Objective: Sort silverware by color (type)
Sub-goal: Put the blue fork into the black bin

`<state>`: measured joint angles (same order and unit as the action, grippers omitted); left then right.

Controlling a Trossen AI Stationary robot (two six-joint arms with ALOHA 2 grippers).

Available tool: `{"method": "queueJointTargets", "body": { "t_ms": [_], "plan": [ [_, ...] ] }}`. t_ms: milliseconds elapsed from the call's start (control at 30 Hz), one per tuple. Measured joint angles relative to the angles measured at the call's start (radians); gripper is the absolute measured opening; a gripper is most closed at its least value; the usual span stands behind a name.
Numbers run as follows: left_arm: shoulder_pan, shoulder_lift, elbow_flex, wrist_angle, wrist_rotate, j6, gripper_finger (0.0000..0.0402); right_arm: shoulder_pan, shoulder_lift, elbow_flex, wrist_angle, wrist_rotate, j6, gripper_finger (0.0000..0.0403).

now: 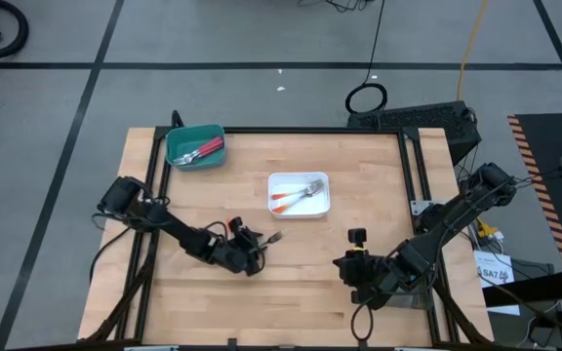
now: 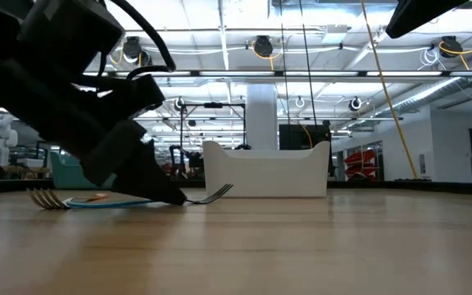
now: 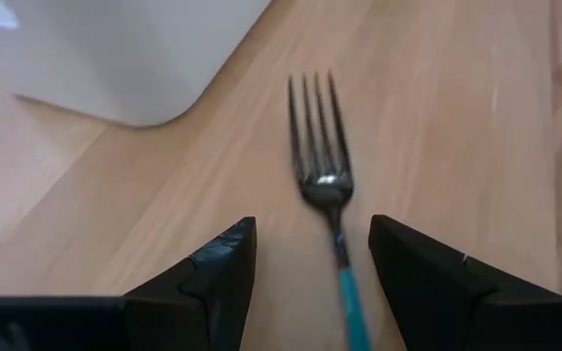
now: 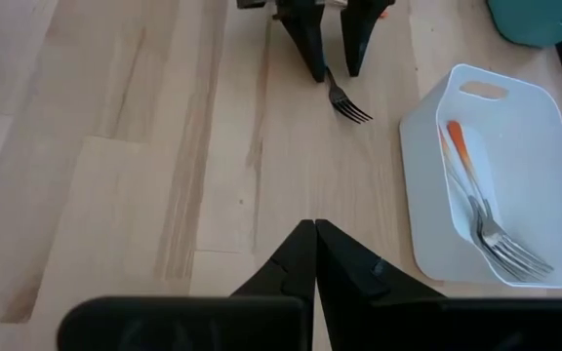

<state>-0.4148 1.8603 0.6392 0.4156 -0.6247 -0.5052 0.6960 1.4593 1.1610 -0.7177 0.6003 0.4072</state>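
We see the left gripper [image 1: 259,250] low over the table [image 1: 359,166], fingers [image 3: 213,278] well apart, straddling the handle of a teal-handled fork [image 3: 326,185] that lies flat on the wood; the handle runs between the two tips w/ a gap on each side, so no grip on it that we can make out. From the right wrist view the same fork [image 4: 347,102] sticks out tines-first from between the left arm's fingers, pointing toward the white tray [image 4: 544,185]. In the low view its tines [image 2: 213,194] curve up just in front of that tray, and a second set of tines [image 2: 46,199] shows at far left on a teal handle; we can't tell whether that's another fork or where it sits. The right gripper [image 1: 358,237] waits at the table's near right, fingers [image 4: 344,268] pressed together, nothing in them, well apart from the fork. Nothing stands between the left gripper and the white tray, just bare wood. Count: white tray [image 1: 299,195] mid-table holds 2 orange-handled forks [image 1: 296,198], lying side by side, heads toward the same end. Teal tray [image 1: 195,146] at the far left corner holds red/pink-handled forks [image 1: 203,150], approx 2 or 3, overlapping so we can't count exactly. 1 teal fork loose on the wood for certain.
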Motion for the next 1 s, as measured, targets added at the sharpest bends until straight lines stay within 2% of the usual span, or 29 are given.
{"method": "queueJointTargets", "body": {
  "t_ms": [167, 400, 500, 900, 1000],
  "plan": [
    [0.005, 0.074, 0.004, 0.091, 0.006, 0.030, 0.0203, 0.000, 0.000, 0.000, 0.000, 0.000, 0.000, 0.0006],
    [0.014, 0.095, 0.006, 0.064, 0.044, 0.014, 0.0123, 0.000, 0.000, 0.000, -0.001, 0.000, -0.003, 0.0006],
    [0.009, 0.084, 0.007, 0.057, 0.060, 0.013, 0.0105, 0.000, 0.000, 0.000, -0.005, 0.000, -0.003, 0.0006],
    [0.001, 0.027, 0.007, 0.018, 0.073, -0.002, 0.0102, 0.000, 0.000, 0.000, -0.009, 0.000, -0.003, 0.0006],
    [0.000, 0.013, 0.006, 0.003, 0.090, -0.003, 0.0112, 0.000, 0.000, 0.000, -0.010, 0.000, -0.001, 0.0006]
  ]
}}
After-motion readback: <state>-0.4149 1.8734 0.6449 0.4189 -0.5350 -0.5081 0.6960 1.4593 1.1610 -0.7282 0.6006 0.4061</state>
